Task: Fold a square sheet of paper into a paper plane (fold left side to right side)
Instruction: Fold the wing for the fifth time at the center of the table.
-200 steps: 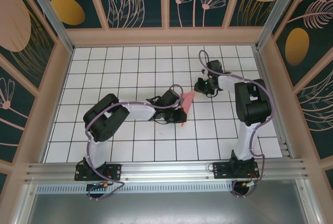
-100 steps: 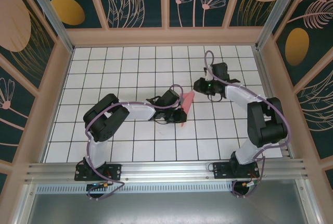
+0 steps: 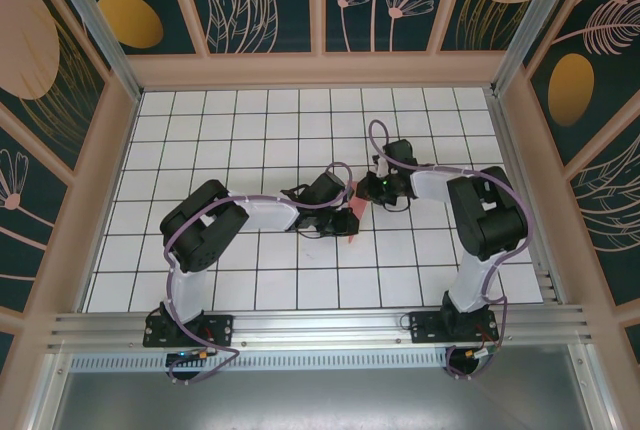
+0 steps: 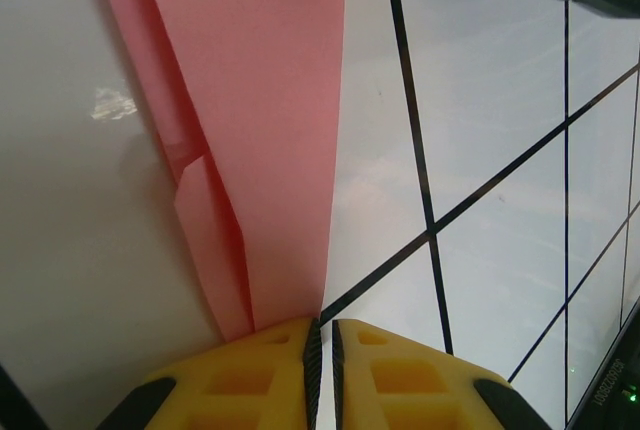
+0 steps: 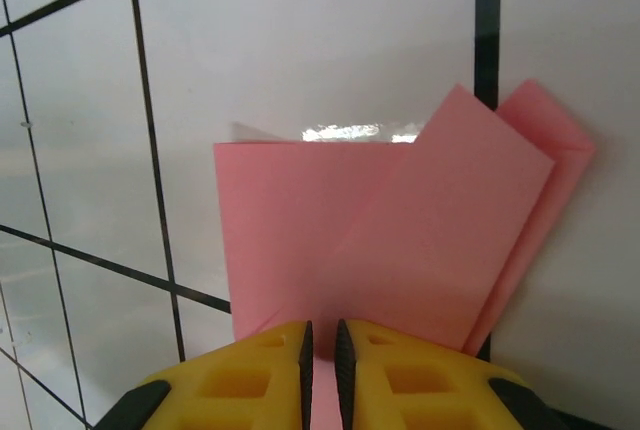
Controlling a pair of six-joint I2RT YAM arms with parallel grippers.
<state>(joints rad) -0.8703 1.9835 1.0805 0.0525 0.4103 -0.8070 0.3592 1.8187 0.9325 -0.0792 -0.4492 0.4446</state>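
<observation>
Right gripper [image 3: 372,188] moved down-left from upper right of centre onto folded pink paper [image 3: 351,234], fingers now slightly apart on its top end, hiding most of it.

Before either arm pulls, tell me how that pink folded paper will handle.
Likely floppy: the folded paper is thin, its layers splaying at one corner. Probably very light, so it may slide on the glossy table.
</observation>
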